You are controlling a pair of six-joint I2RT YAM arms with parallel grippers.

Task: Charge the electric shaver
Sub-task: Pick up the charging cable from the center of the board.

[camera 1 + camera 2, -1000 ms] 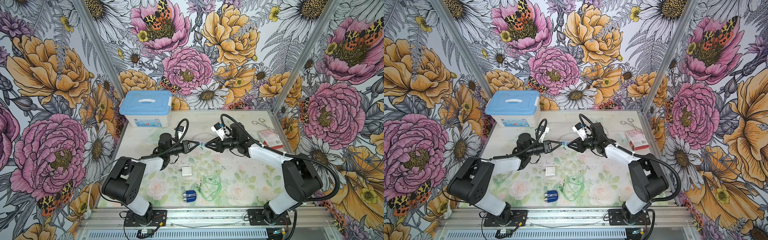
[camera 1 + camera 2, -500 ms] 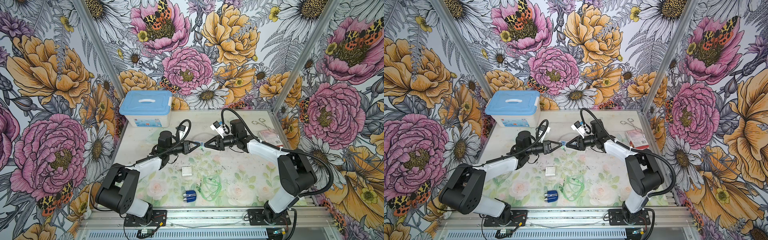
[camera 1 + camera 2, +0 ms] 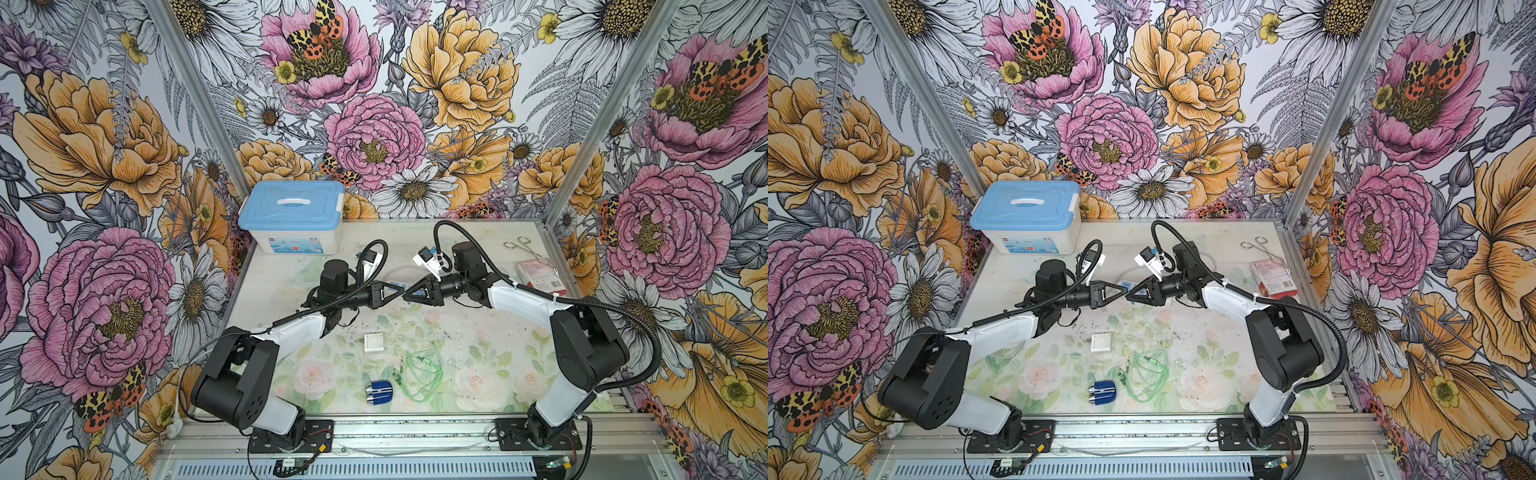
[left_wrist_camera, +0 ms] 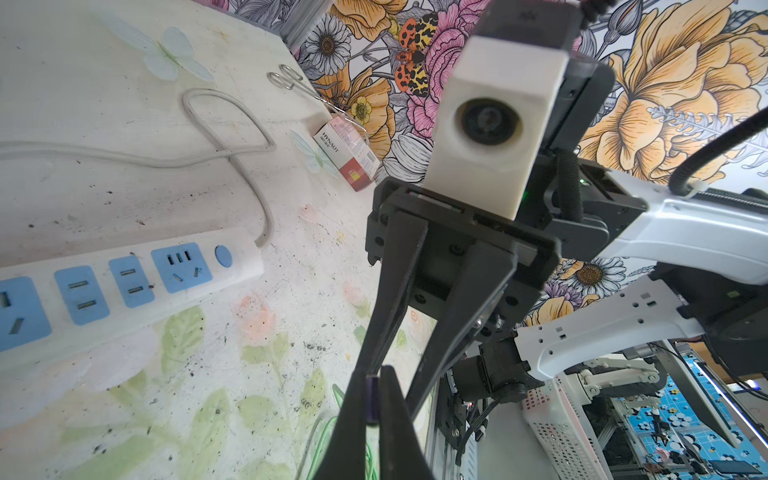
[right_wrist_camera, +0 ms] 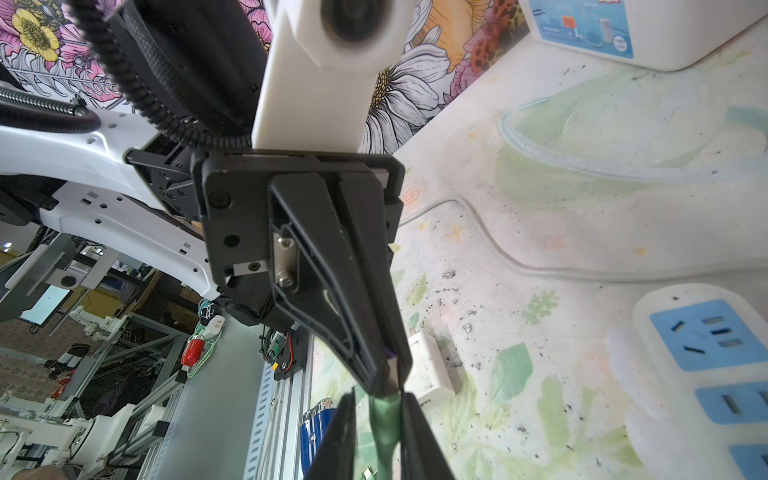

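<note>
The electric shaver, dark blue with a silver end, lies untouched near the table's front edge; it also shows in the right wrist view. Both grippers meet tip to tip above the middle of the table. My left gripper is shut on the metal end of the green cable's plug. My right gripper stands around the plug's green boot: one finger touches it, a gap shows at the other. The cable's coil lies beside the shaver. A white cube charger sits mid-table.
A white power strip with blue sockets lies under the grippers, its cord looping toward the back. A blue-lidded box stands at the back left. Metal forceps and a red-white carton lie at the back right.
The right gripper's jaws have narrowed around the plug's green boot. The left gripper has stayed shut on the plug. Both arms' lower links have shifted slightly.
</note>
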